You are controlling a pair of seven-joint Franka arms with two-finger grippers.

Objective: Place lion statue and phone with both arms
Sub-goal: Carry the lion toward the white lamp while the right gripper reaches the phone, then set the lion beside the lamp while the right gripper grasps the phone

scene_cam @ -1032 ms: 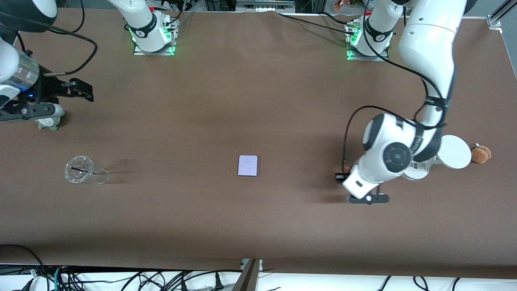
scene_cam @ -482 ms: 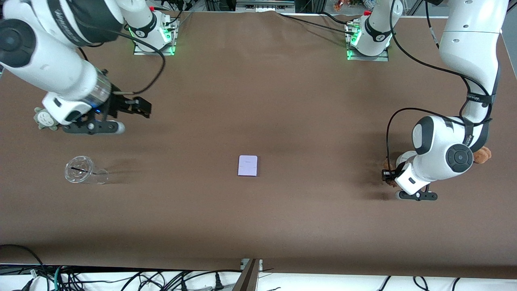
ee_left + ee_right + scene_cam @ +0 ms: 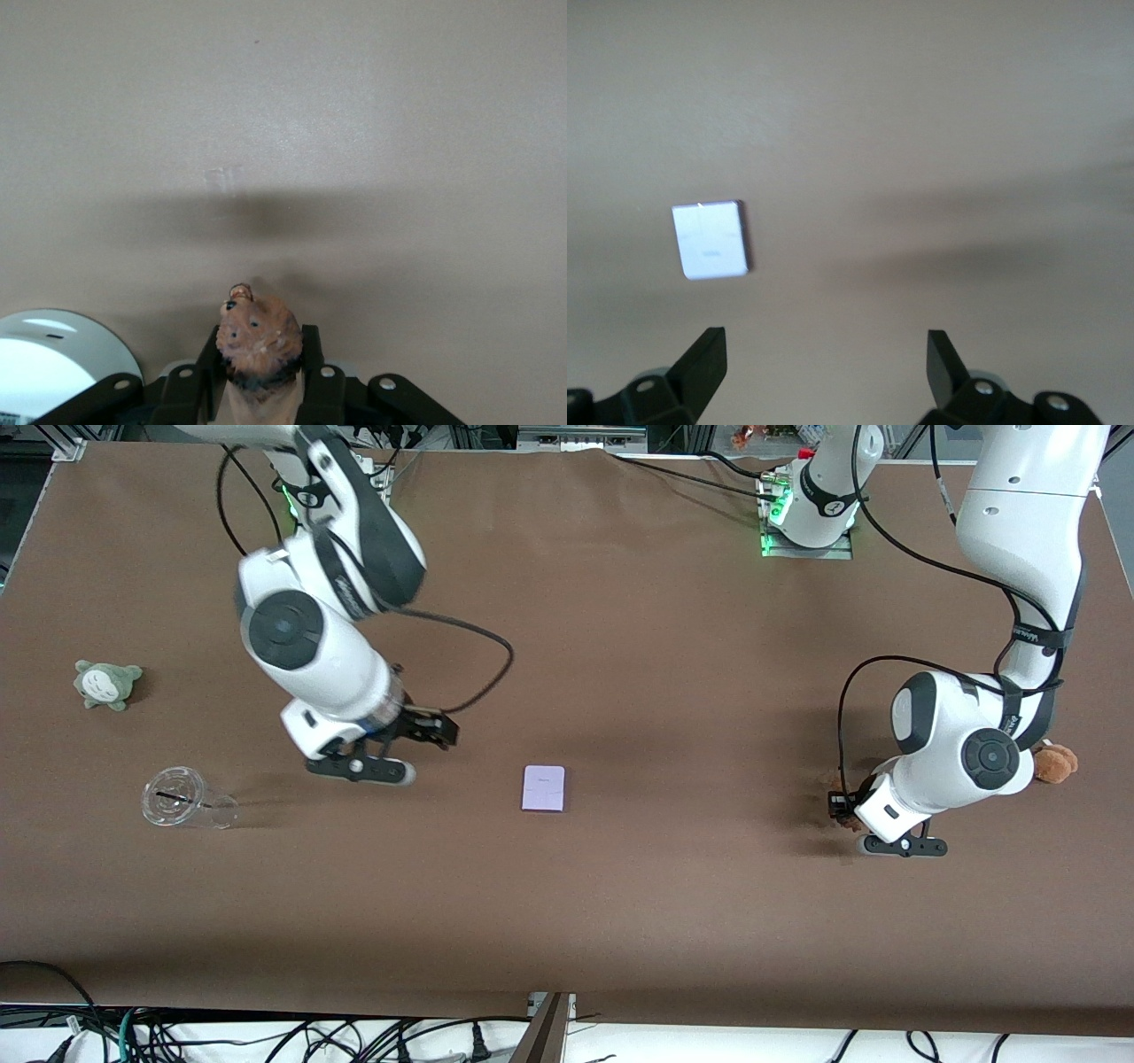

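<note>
One phone (image 3: pixel 543 788) lies flat at mid-table. One lion statue (image 3: pixel 258 335) is pinched in the left gripper (image 3: pixel 840 808), above the left arm's end of the table (image 3: pixel 620 646). The right gripper (image 3: pixel 431 731), fingers spread, hangs above the table near the phone. One plastic cup (image 3: pixel 184 801) and two plush toys (image 3: pixel 106 684) (image 3: pixel 1056 762) lie on the brown cloth.

Left tool (image 3: pixel 261 390) clamped, right tool (image 3: pixel 824 363) apparently wide open.

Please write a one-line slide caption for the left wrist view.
Left end effector shut on the lion statue above the brown table.
</note>
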